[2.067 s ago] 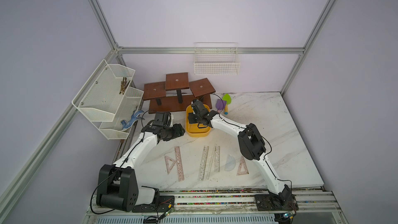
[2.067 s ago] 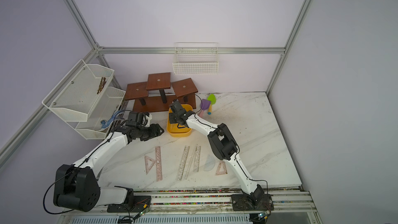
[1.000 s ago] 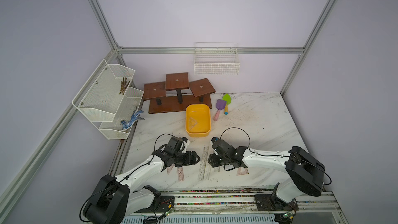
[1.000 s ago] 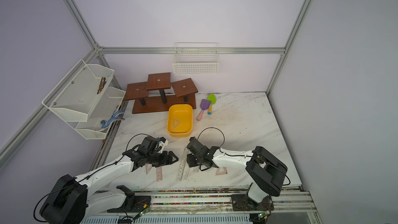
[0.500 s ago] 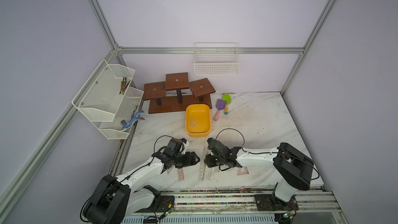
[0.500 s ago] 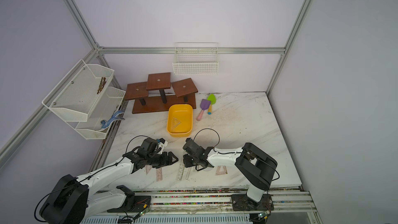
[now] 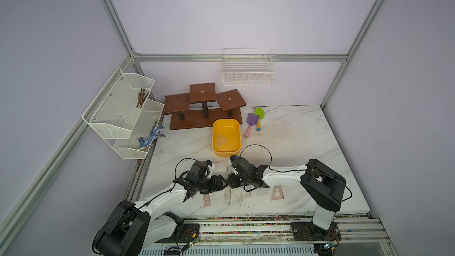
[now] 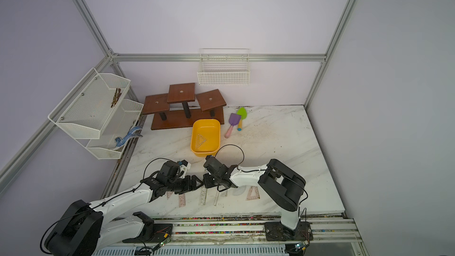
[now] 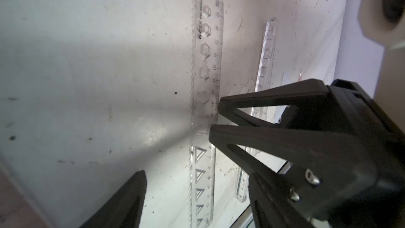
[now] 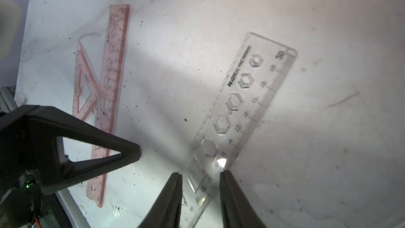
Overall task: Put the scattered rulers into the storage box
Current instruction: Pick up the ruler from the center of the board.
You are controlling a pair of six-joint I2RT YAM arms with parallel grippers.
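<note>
R gripper (image 10: 200,173) jaws astride clear ruler (image 10: 245,106) width, pinch unconfirmed. Ruler long axis near-far; L gripper (image 7: 222,183) spread, just left

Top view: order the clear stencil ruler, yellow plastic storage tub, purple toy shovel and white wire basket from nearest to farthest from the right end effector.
1. The clear stencil ruler, at the front, straddled by the right end effector.
2. The yellow plastic storage tub, just behind it.
3. The purple toy shovel, farther back, beside the tub.
4. The white wire basket, hung high at the back.

Scale numbers on clear ruler (image 10: 240,115)
</note>
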